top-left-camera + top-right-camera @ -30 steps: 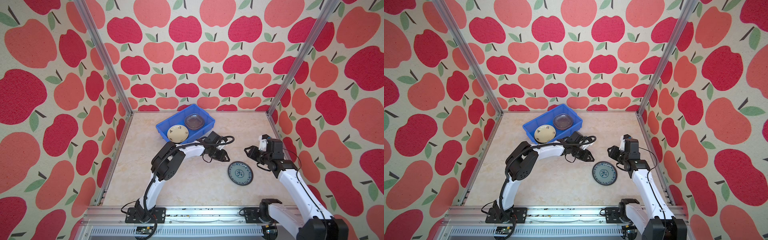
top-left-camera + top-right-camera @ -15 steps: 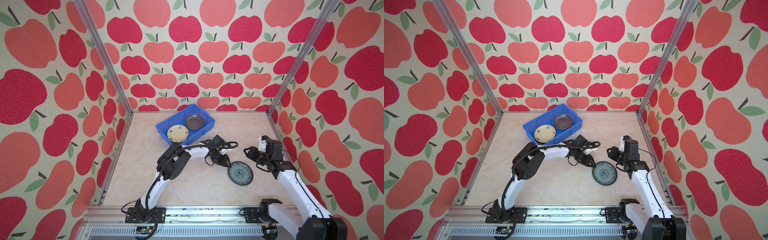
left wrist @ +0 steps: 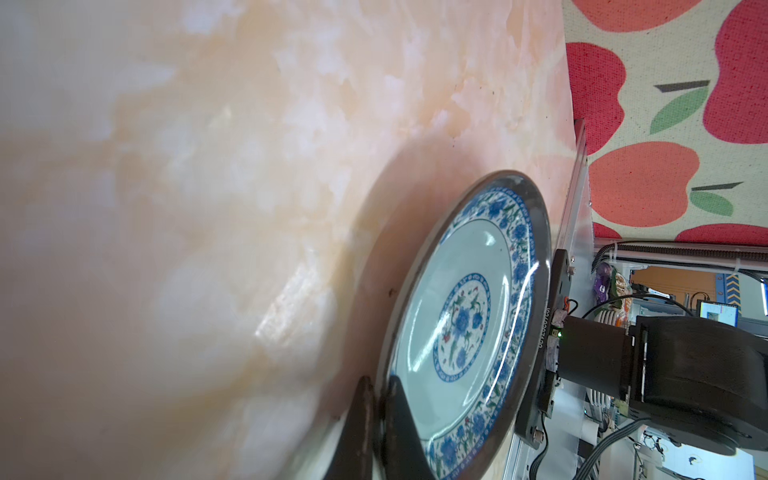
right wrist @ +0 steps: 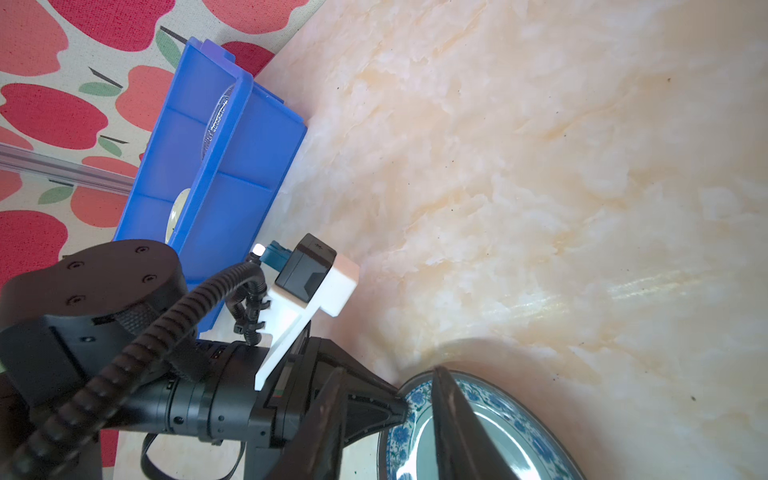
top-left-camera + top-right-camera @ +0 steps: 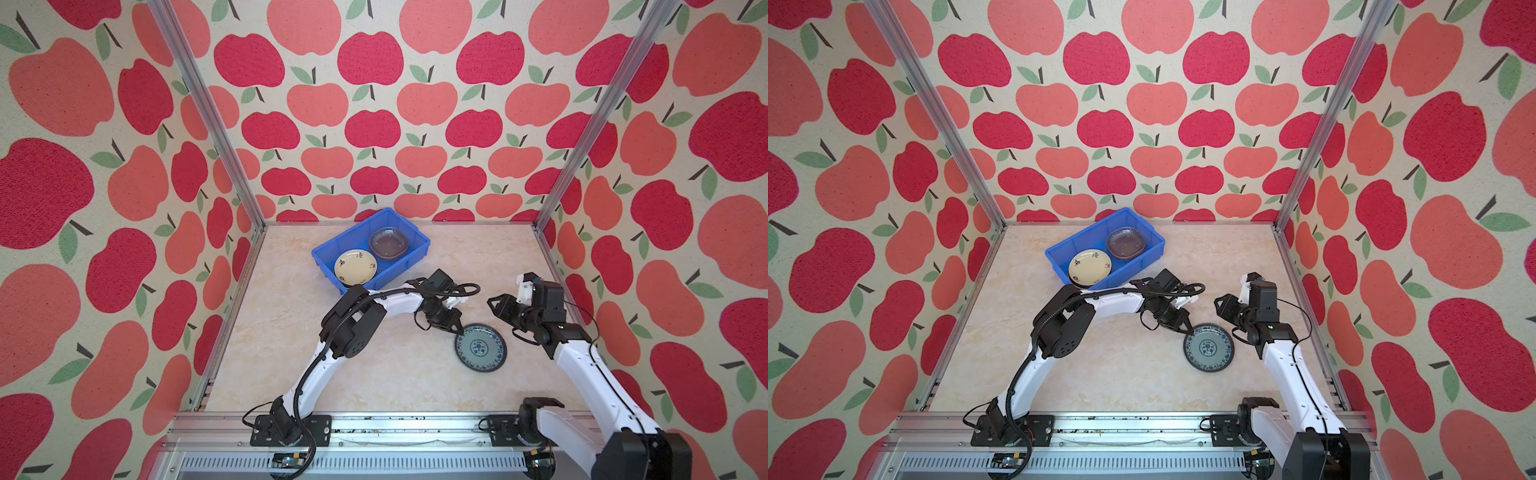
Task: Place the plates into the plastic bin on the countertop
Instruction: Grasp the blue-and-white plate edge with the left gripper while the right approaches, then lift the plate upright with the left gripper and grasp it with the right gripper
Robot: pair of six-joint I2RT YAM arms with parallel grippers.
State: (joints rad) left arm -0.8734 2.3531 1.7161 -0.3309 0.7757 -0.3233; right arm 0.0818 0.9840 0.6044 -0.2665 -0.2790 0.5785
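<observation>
Beyond the left hand (image 5: pixel 457 330), a bright blue rectangular plastic bin (image 5: pixel 403 268) holds a cream round plate (image 5: pixel 355 269) and a clear rounded-square glass plate (image 5: pixel 388 243). The left hand is clenched on the rim of a blue-and-white patterned round plate (image 5: pixel 481 348) resting on the beige marble tabletop (image 5: pixel 374 374). Past the patterned plate, the right hand (image 5: pixel 494 305) hangs released, grasping nothing.

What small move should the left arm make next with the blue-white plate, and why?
Probably lift it a little. The left claw is shut on the rim of the blue-white plate, which lies on the countertop; the plastic bin stands apart, so the plate must clear its wall.
</observation>
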